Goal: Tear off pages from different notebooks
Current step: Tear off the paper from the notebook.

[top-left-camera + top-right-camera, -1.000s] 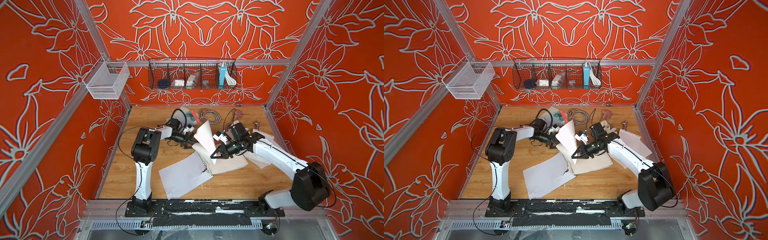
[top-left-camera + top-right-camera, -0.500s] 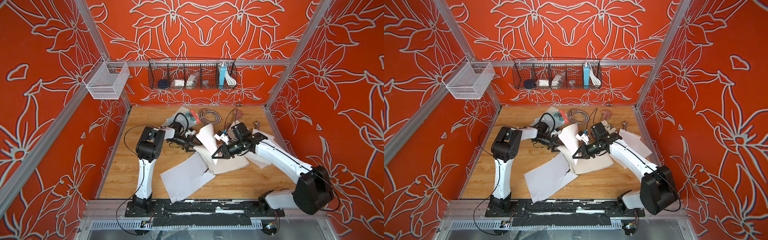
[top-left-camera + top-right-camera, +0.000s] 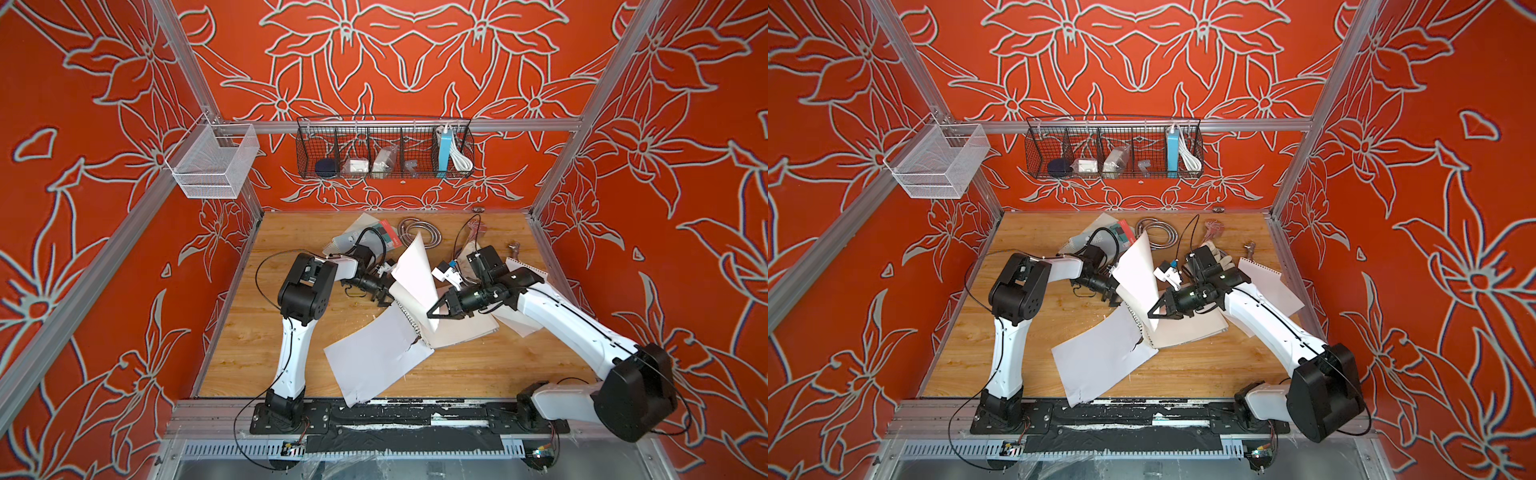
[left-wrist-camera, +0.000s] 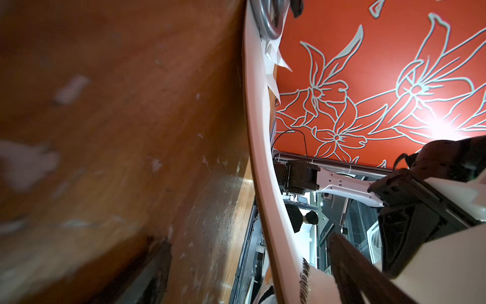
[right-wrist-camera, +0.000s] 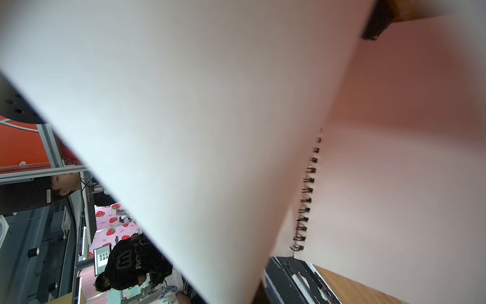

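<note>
Left gripper (image 3: pixel 384 293) has advanced to the curled white paper page (image 3: pixel 415 274), jaws apart, holding nothing. Right gripper (image 3: pixel 431 312) stays pinched on that page's lower edge over the open spiral-bound white notebook (image 3: pixel 457 332), frame centre; a tear looks imminent.

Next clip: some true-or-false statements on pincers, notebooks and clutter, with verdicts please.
1. The right pincer is shut on the raised page of the open notebook. True.
2. The light blue Steno notebook lies at the table's front edge. False: it lies at the back.
3. A white sheet reaches the table's front edge. True.
4. The coiled metal hose sits in the white mesh basket. False: it lies on the table near the back wall.
5. The left pincer is shut. False: its jaws stand open at the raised page's edge.
</note>
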Robot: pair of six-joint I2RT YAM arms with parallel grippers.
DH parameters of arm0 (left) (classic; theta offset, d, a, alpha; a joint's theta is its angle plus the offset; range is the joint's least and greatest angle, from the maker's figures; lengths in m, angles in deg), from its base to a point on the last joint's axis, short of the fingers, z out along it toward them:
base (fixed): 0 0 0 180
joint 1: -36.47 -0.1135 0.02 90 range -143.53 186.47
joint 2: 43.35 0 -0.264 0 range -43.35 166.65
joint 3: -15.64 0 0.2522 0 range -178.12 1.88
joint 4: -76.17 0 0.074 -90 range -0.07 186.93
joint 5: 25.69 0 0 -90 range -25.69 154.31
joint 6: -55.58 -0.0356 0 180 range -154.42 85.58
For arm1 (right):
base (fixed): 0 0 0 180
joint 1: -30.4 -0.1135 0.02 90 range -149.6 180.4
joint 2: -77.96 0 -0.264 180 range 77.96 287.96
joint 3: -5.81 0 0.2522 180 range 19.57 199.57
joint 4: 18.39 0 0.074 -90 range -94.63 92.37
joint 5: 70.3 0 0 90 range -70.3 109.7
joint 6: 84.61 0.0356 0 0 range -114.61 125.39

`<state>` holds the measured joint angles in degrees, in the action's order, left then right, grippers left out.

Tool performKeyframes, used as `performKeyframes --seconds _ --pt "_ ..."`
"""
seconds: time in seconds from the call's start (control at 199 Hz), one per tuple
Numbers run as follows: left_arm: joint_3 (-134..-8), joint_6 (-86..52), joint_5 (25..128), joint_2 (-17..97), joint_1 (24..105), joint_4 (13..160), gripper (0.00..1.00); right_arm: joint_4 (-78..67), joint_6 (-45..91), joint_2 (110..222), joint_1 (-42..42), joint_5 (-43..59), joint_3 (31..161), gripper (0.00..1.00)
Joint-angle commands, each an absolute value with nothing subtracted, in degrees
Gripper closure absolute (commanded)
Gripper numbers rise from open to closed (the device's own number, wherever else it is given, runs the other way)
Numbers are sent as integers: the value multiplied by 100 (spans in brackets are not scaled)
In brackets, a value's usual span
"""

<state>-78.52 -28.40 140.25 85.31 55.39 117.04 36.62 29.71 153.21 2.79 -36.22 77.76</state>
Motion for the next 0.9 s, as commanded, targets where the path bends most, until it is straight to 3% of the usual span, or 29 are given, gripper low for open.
performKeyframes --seconds 0.0,0.14,0.211,0.326,0.527,0.803,0.893 --pt "-7766 -3051 14292 8575 5731 11937 19 3676 2869 15273 325 -3509 7644 100" --pt "-7914 -3117 14539 8740 5846 12076 48 3724 2844 15337 325 -3414 7582 100" --pt "-7931 -3149 14640 8740 5853 12107 71 3763 2800 15381 324 -3348 7569 100" --pt "-7953 -3205 14849 8678 5856 12136 100 3841 2740 15507 333 -3201 7605 100" --pt "-7863 -3277 14677 8302 5813 12254 100 3964 2657 15706 333 -2894 7795 100" --pt "-6794 -2315 11498 6709 5063 12008 100 3829 2756 15936 342 -2598 8076 100" --pt "-6483 -2102 11099 6304 5049 11873 100 3599 2886 16113 349 -2612 8186 81"
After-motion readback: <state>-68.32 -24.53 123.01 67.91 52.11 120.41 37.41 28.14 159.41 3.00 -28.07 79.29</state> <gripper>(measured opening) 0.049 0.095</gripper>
